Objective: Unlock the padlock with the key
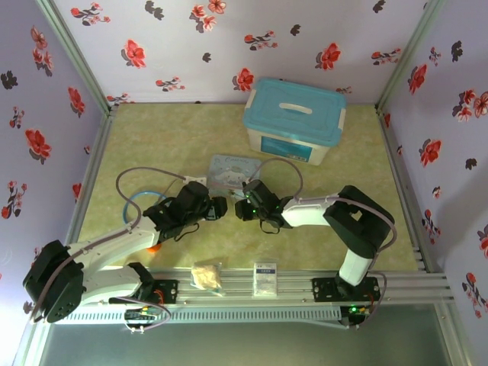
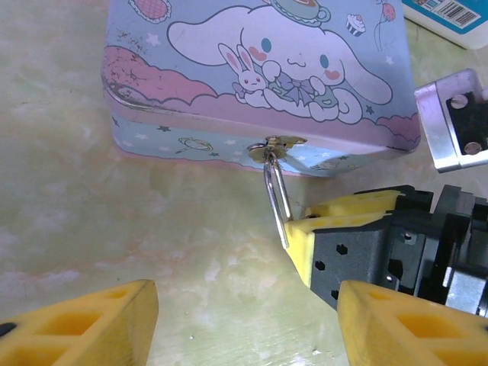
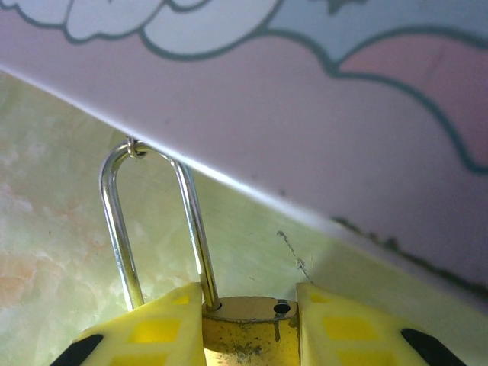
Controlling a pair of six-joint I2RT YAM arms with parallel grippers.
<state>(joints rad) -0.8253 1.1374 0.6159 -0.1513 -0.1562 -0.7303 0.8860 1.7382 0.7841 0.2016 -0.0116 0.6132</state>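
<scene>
White arm links (image 1: 107, 255), black joints (image 1: 53, 282), grey looping cables (image 1: 131, 171), yellow cut-out fingers (image 2: 84, 328), small green base light (image 1: 353, 309)

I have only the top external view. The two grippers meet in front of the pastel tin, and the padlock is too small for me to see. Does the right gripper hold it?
Observer: Yes. In the right wrist view the right gripper clamps the brass body of the padlock between its yellow fingers.
Operator: Where is the shackle?
Observer: The shackle passes through a small ring at the edge of the tin.
Operator: And the left gripper?
Observer: In the left wrist view the left gripper is open, with bare table between its fingers.
</scene>
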